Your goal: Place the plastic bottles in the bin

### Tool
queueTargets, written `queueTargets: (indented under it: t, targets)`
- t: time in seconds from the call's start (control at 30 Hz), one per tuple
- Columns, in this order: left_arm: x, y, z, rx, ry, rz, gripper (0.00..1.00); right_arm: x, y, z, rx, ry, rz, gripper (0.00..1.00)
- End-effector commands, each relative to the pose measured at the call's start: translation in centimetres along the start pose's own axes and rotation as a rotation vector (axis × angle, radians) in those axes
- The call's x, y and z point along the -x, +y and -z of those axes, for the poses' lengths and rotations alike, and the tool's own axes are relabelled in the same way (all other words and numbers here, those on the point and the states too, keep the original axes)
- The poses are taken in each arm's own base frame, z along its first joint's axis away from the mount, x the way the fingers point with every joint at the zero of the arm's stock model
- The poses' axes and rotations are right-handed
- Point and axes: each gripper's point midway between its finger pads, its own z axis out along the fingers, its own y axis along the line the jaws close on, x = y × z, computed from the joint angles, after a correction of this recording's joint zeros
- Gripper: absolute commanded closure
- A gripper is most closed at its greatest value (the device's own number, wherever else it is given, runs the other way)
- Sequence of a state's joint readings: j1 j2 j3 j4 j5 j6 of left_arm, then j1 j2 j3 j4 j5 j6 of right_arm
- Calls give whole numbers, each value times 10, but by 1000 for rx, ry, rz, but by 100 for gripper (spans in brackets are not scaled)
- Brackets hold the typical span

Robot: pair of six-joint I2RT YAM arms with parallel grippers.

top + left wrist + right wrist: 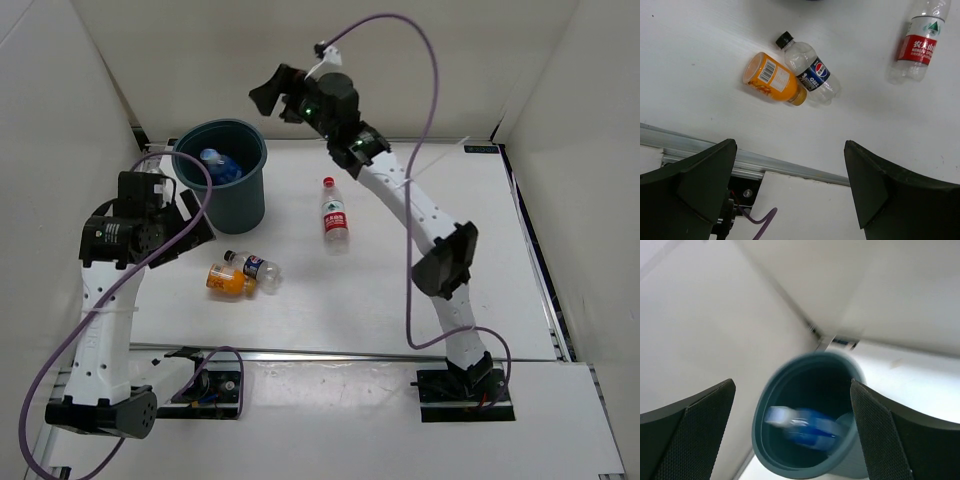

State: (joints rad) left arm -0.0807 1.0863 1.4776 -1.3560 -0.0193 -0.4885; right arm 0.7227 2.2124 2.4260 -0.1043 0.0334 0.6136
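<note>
The teal bin (222, 175) stands at the back left and holds the blue-label bottle (216, 166), blurred inside it in the right wrist view (807, 429). My right gripper (282, 97) is open and empty, above and right of the bin (790, 465). The red-label bottle (335, 217) lies right of the bin. The orange bottle (228, 281) and the small dark-label bottle (255, 268) lie touching in front of the bin. My left gripper (190, 226) is open and empty, left of them; they show in its view, orange bottle (773, 79), dark-label bottle (810, 70), red-label bottle (917, 47).
White walls enclose the table on three sides. An aluminium rail (340, 355) runs along the near edge, also in the left wrist view (765, 165). Purple cables (425, 120) loop from both arms.
</note>
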Motion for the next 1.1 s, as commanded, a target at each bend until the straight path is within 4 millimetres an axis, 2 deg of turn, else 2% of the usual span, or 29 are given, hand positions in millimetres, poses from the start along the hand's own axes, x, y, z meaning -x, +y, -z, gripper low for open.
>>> queueTargets:
  t: [0.0,0.03,0.1,0.13,0.17,0.2,0.23,0.3,0.33,0.4,0.43,0.57,0.6,0.67,0.77,0.87,0.9,0.93,1.0,1.03,1.07]
  targets:
    - [5,5,10,33,-30,21,0,120,14,69,-149,-256,80,1]
    - [8,3,9,27,-41,31,0,135,-17,88,-312,-293,79,1]
    - [11,1,6,15,-62,32,0,130,-53,101,-420,-245,53,1]
    - [8,2,0,20,-52,32,0,112,-100,111,-523,-161,-3,1]
    - [7,2,-4,22,-49,41,0,98,-109,114,-494,-72,-36,1]
    - [6,1,-7,15,-42,50,0,83,-126,117,-512,-10,-56,3]
    - [5,1,-12,17,-38,49,0,63,-158,131,-587,79,-91,6]
    - [2,-2,-16,-1,-24,49,0,39,-181,139,-623,171,-154,8]
    - [-2,0,-20,7,-9,49,0,20,-181,136,-589,238,-178,8]
    - [-1,-3,-21,-12,-21,58,0,-14,-199,130,-591,342,-164,8]
    - [-5,-3,-24,-14,-6,58,0,-23,-203,125,-577,371,-160,0]
    - [-4,-3,-24,-25,-14,74,0,-67,-220,106,-555,508,-116,0]
    - [-4,-3,-24,-25,-14,74,0,-84,-229,100,-560,541,-106,0]
    - [-2,-2,-21,-17,-22,75,0,-100,-231,99,-546,588,-75,0]
    - [-4,0,-21,-3,-16,84,0,-129,-249,96,-568,646,-52,0]
    - [-7,1,-20,3,-6,93,0,-149,-253,94,-559,688,-65,0]
    - [-8,4,-20,17,-3,93,0,-165,-254,95,-556,724,-73,0]
    - [-8,4,-20,17,-3,93,0,-166,-254,95,-552,728,-63,0]
    - [-13,6,-22,27,14,101,0,-190,-252,96,-536,780,-76,0]
    - [-15,7,-24,32,22,101,0,-191,-252,98,-540,788,-79,0]
    - [-16,10,-23,45,27,101,0,-207,-255,98,-537,821,-87,0]
